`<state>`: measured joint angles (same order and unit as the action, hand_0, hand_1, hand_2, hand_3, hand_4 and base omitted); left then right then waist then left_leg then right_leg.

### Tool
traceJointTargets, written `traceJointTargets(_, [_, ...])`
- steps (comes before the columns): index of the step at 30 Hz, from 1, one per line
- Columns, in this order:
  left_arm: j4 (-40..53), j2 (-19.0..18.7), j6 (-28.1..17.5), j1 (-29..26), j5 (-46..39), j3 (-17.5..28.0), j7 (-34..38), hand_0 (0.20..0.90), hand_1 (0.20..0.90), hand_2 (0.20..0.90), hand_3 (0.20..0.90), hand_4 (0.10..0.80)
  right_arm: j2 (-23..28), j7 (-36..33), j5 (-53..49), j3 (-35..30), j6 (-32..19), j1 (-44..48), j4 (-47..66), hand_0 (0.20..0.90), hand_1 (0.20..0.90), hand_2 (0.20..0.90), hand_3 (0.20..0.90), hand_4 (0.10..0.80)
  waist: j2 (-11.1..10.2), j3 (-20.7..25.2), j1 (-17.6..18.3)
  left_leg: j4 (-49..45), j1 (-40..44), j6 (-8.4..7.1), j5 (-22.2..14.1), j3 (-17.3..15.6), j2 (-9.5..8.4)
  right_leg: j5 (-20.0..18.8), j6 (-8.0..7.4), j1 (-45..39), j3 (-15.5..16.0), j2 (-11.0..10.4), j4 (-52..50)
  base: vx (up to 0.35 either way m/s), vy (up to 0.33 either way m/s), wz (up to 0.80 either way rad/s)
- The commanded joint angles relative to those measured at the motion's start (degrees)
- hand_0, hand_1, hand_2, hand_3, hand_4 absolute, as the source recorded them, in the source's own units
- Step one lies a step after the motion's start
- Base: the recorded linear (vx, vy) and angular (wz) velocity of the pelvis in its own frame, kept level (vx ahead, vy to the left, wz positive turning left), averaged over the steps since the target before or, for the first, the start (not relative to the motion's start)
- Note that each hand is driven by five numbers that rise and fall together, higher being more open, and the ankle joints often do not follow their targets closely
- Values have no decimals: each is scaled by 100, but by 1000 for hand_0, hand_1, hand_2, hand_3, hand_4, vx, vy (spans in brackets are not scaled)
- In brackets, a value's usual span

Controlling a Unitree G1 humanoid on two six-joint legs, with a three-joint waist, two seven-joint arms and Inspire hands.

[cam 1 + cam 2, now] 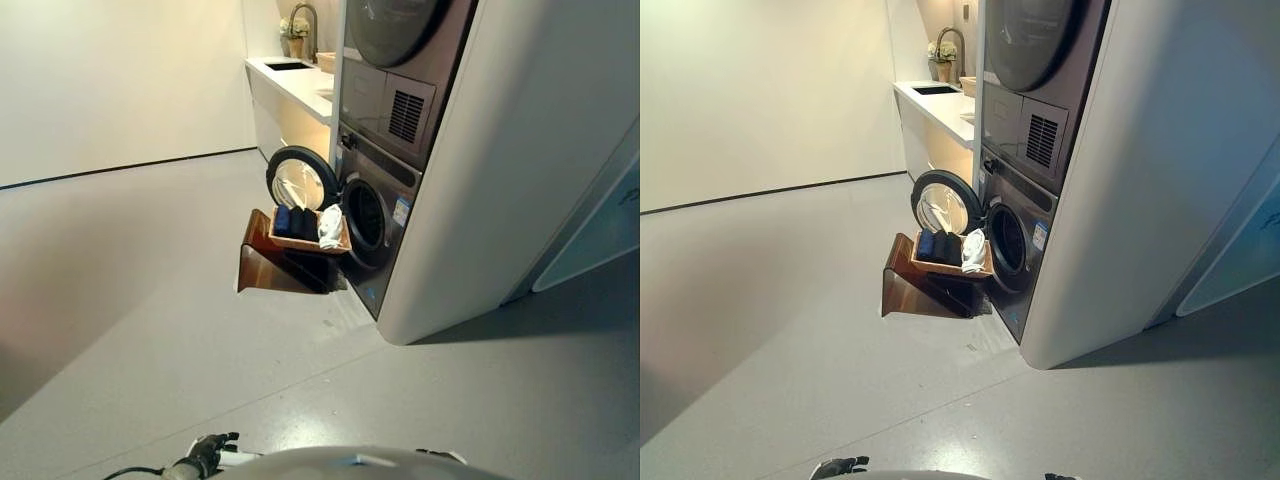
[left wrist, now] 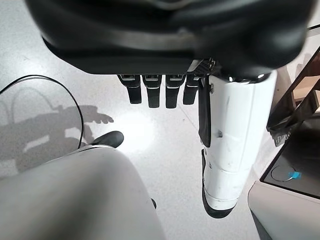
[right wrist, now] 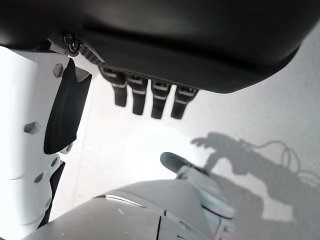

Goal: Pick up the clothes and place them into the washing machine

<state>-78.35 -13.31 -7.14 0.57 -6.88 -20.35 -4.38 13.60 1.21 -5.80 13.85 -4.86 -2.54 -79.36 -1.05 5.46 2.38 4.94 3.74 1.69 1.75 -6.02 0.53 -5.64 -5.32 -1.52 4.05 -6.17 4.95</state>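
Left eye view: dark and white clothes (image 1: 303, 223) half hidden in basket (image 1: 308, 244) beside open washing machine (image 1: 375, 215); left hand (image 2: 155, 90), right hand (image 3: 150, 97) relaxed, empty.

The washer (image 1: 375, 225) has a dark grey front with a dull metallic sheen; its open door (image 1: 300, 180) is a black ring around glossy, reflecting glass; the cabinet (image 1: 520, 150) round it is smooth, matt white; the basket (image 1: 308, 243) looks like light wood, on a stand (image 1: 272, 268) of glossy, see-through brown plastic; the clothes (image 1: 308, 224) are soft cloth, dark and white; the floor (image 1: 150, 330) is smooth matt grey; the counter (image 1: 295, 80) is smooth white; the tap (image 1: 308, 22) shines like metal.
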Motion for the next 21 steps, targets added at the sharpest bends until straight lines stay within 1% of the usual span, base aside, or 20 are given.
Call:
traceJointTargets(1, [-179,279,-116,-404,196,214,97,900,900,900,900,800,45,15,283,236,107,351,-476,900,900,900,900,800,21,-277,-65,6,42,-350,-411,-284,38,378,-136,32,154,43,5,0,0,0])
traceJointTargets(7, [-188,259,-90,-427,142,254,159,900,900,900,900,800,97,-50,266,206,98,385,-452,900,900,900,900,800,19,-365,-75,-1,-62,-318,-387,-219,8,333,-128,113,120,45,5,-3,3,1])
traceJointTargets(11, [-367,242,6,-505,593,49,197,900,900,900,900,800,160,-38,362,205,147,479,-467,900,900,900,900,800,30,-500,-43,-100,-195,-249,-437,-232,-65,319,-143,224,78,-13,-58,-14,58,1])
traceJointTargets(14, [-242,184,-58,-499,259,280,221,900,900,900,900,800,190,-7,384,144,190,463,-607,900,900,900,900,800,42,-546,-86,-196,-274,-181,-505,-168,-148,329,-155,263,79,-90,-105,39,87,-4])
traceJointTargets(16, [-202,181,-74,-497,174,312,213,900,900,900,900,800,210,-14,367,109,196,463,-632,900,900,900,900,800,52,-551,-94,-237,-320,-155,-533,-146,-178,349,-172,293,95,-121,-158,37,84,3])
traceJointTargets(17, [-187,198,-92,-521,133,310,228,900,900,900,900,800,250,-35,297,20,189,498,-664,900,900,900,900,800,72,-588,-114,-390,-408,-105,-613,-134,-204,424,-194,393,114,-199,-436,57,122,5])
traceJointTargets(18, [-220,207,-79,-538,157,308,227,900,900,900,900,800,261,-39,262,-29,176,500,-678,900,900,900,900,800,83,-605,-126,-475,-426,-63,-681,-136,-201,517,-202,483,134,-219,-744,56,123,5])
traceJointTargets(19, [-221,208,-79,-539,158,308,227,900,900,900,900,800,261,-39,262,-30,176,501,-679,900,900,900,900,800,82,-602,-128,-484,-435,-61,-686,-139,-203,527,-204,497,130,-221,-763,48,102,4])
traceJointTargets(20, [-207,203,-69,-565,159,299,236,900,900,900,900,800,299,-54,252,-63,171,520,-685,900,900,900,900,800,105,-641,-127,-517,-413,-10,-734,-137,-205,606,-210,639,136,-212,-1205,93,177,3])
traceJointTargets(21, [-110,146,-72,-621,55,344,224,900,900,900,900,800,333,-76,205,-124,146,551,-673,900,900,900,900,800,186,-800,-66,-543,-262,107,-849,-94,-177,530,-232,1080,180,-193,-2355,110,214,2])
